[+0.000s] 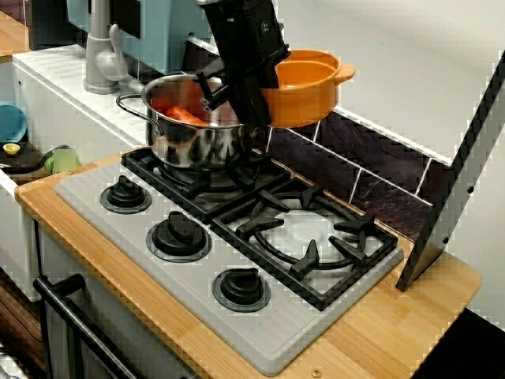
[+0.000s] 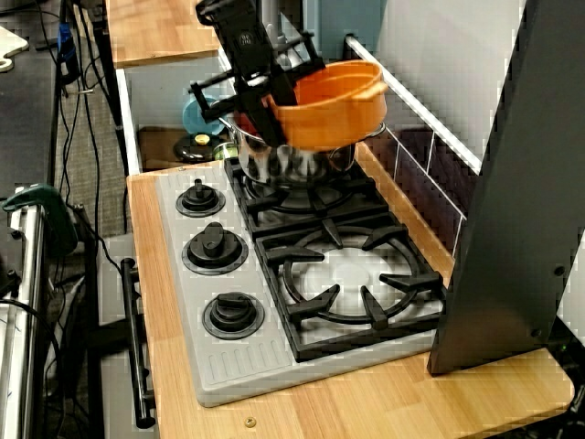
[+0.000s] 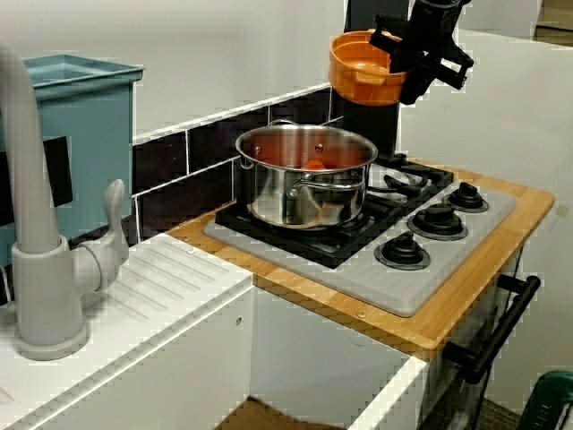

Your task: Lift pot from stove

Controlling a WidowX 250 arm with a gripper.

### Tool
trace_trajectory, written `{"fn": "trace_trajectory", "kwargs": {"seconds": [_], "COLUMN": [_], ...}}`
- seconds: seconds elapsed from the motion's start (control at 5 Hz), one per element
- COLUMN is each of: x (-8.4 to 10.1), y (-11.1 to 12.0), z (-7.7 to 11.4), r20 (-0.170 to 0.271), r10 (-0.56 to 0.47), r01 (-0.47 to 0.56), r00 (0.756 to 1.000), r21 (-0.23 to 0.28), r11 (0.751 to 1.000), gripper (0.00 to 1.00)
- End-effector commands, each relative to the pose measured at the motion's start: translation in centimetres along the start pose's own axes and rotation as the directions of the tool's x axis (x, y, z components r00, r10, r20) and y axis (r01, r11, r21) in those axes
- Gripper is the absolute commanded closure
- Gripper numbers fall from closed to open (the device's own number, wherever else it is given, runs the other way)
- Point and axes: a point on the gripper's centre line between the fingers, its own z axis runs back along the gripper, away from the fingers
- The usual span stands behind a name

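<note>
Robot arm [image 1: 245,31] at top middle of frame: all black, boxy, blocky body. Small pale mark on side, too small to read. Gripper [image 3: 421,55] at top right of frame: black, thin flat bars sticking out sideways, matte plastic look.

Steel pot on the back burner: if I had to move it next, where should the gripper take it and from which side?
Take the steel pot by the loop handle that faces the knobs, coming from the front of the stove. The handle juts out clear of the wall. The gripper now holds the orange pot above, so that must go down first.
</note>
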Motion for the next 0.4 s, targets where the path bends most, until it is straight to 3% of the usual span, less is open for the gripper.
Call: {"fn": "trace_trajectory", "kwargs": {"seconds": [0.0, 0.2], "x": [0.8, 1.1], "y": [1.9, 2.1], "z": [4.0, 5.2], "r20": [0.033, 0.048], "r10": [-0.021, -0.024], "r01": [0.018, 0.018], "r00": [0.999, 0.999], "r21": [0.103, 0.116], "r11": [0.994, 0.993], "gripper": [1.00, 1.00]}}
